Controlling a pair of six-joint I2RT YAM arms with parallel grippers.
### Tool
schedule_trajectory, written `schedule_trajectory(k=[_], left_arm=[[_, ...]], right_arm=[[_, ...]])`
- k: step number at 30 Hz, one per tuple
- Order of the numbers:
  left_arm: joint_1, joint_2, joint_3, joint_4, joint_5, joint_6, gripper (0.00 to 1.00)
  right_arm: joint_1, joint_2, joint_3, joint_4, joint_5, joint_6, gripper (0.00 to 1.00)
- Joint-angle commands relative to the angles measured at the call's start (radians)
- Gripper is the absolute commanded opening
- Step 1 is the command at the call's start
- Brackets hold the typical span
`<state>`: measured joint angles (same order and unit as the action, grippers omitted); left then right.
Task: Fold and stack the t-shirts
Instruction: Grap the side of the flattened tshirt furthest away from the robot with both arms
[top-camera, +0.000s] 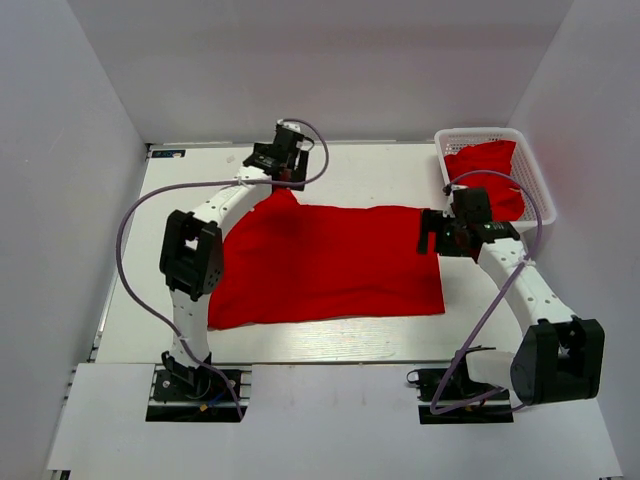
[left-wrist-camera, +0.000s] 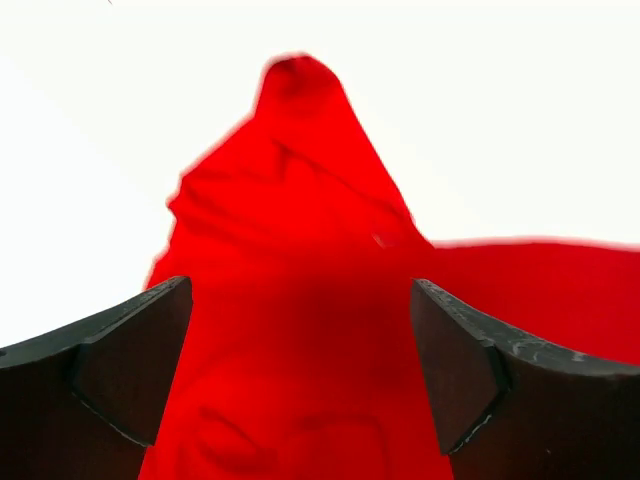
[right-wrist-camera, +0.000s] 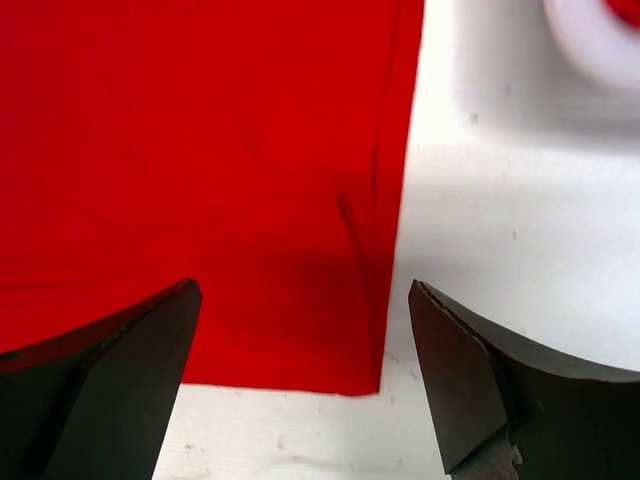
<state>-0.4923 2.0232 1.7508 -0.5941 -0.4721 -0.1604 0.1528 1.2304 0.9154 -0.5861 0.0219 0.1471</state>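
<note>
- Top view: a red flat shirt (top-camera: 325, 262) lies spread across the middle of the white desk (top-camera: 400, 175). Its long sides run roughly parallel to the near and far edges.
- The cloth's far left corner is drawn into a narrow peak that points toward the far edge.
- The left pincer (top-camera: 290, 178) hangs right over that peak, close to the far edge. From this height I cannot tell how its jaws stand.
- The right pincer (top-camera: 430, 233) sits at the shirt's right edge, near its far right corner, facing left toward the cloth.
- A white lattice basket (top-camera: 541, 190) stands in the desk's far right corner, and a second shirt (top-camera: 488, 165), also red, lies crumpled inside it.
- Left wrist view: the left pincer (left-wrist-camera: 300, 300) is spread wide, and its dark fingers (left-wrist-camera: 130, 350) stand well apart and pinch nothing.
- Between and beyond them the flat shirt (left-wrist-camera: 300, 240) rises in a wrinkled ridge that narrows to a rounded tip, with bare desk (left-wrist-camera: 100, 150) on both sides.
- Right wrist view: the right pincer (right-wrist-camera: 305, 300) is likewise spread wide and grips nothing.
- The flat shirt (right-wrist-camera: 200, 150) fills the left part of the view. Its hemmed edge runs up between the fingers (right-wrist-camera: 480, 370), and one square corner of the cloth lies in the gap.
- Bare desk (right-wrist-camera: 500, 220) shows on the right, and the basket (right-wrist-camera: 585, 55) is a white blur in the upper corner.
</note>
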Motion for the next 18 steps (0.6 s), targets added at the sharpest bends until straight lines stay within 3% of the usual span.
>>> schedule_trajectory(k=[1,7,14,18], left_arm=[[0.067,0.063,0.071,-0.006,0.113,0.074,1.0],[0.12,0.209,0.252,-0.003,0.217,0.165,1.0],[0.176,0.376,0.409,0.011,0.255,0.214,0.85],[0.187,0.42,0.398,0.078,0.292,0.223,0.81]], right_arm=[[0.005,0.027,0.082,0.081,-0.043,-0.009,0.9],[0.005,0.127,0.163,0.097,-0.053,-0.004,0.9],[0.004,0.185,0.194,0.092,-0.028,0.017,0.9],[0.005,0.202,0.203,0.091,-0.027,0.025,0.9]])
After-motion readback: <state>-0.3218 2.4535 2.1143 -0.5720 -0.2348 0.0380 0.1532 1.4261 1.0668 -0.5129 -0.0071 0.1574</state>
